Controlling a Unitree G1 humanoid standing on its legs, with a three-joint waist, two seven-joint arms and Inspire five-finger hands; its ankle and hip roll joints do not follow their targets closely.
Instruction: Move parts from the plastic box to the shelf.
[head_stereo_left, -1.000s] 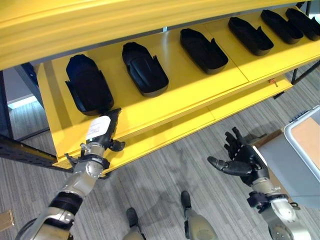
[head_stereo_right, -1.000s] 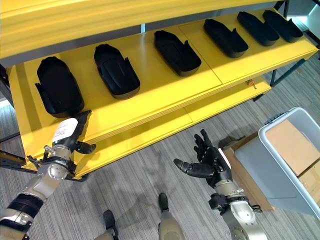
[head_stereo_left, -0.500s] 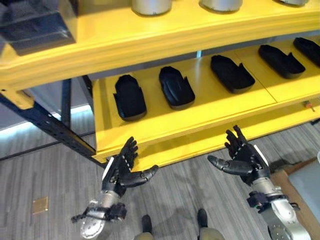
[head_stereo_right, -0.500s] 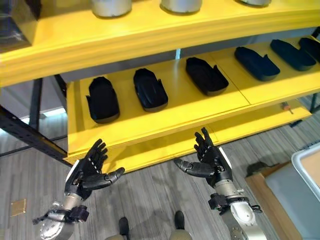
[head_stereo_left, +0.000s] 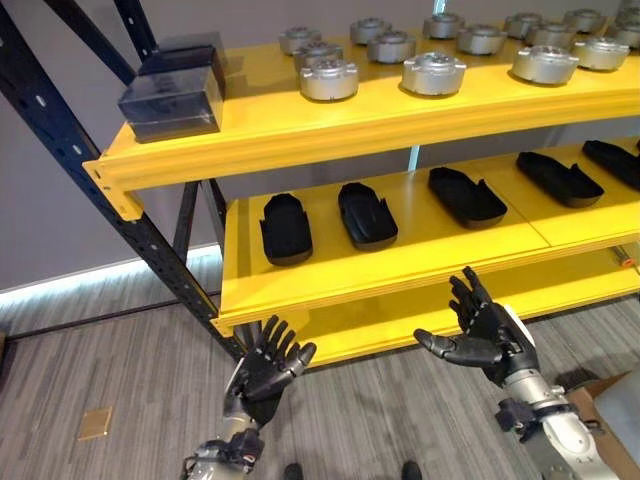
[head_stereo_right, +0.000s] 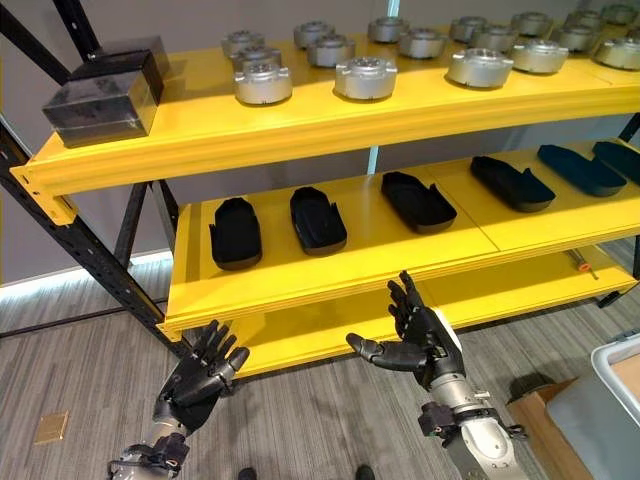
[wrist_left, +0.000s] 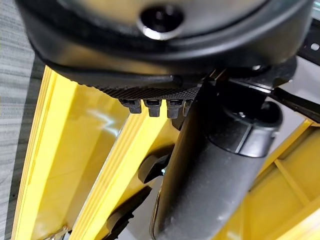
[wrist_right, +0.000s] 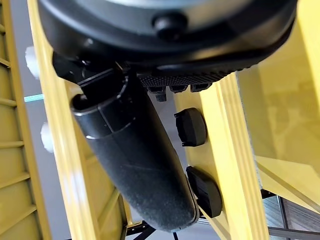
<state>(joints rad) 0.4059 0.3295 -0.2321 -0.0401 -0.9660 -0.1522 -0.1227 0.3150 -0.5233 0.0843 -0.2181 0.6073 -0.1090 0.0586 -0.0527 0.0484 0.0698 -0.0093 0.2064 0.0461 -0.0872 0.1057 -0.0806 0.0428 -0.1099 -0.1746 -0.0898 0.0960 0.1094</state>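
Warehouse or workshop, yellow steel shelf (head_stereo_left: 300, 130), rows of metal parts (head_stereo_left: 433, 73)

You see the yellow shelf (head_stereo_left: 330, 290) across the upper view. Its top level carries silver round parts (head_stereo_left: 433, 73) at 12 to 2 o'clock and a dark box (head_stereo_left: 174, 85) at 10 o'clock. Black moulded parts (head_stereo_left: 367, 213) lie in a row on the level below. Your left hand (head_stereo_left: 262, 366) at 7 o'clock and right hand (head_stereo_left: 482, 330) at 5 o'clock hang empty, fingers spread.
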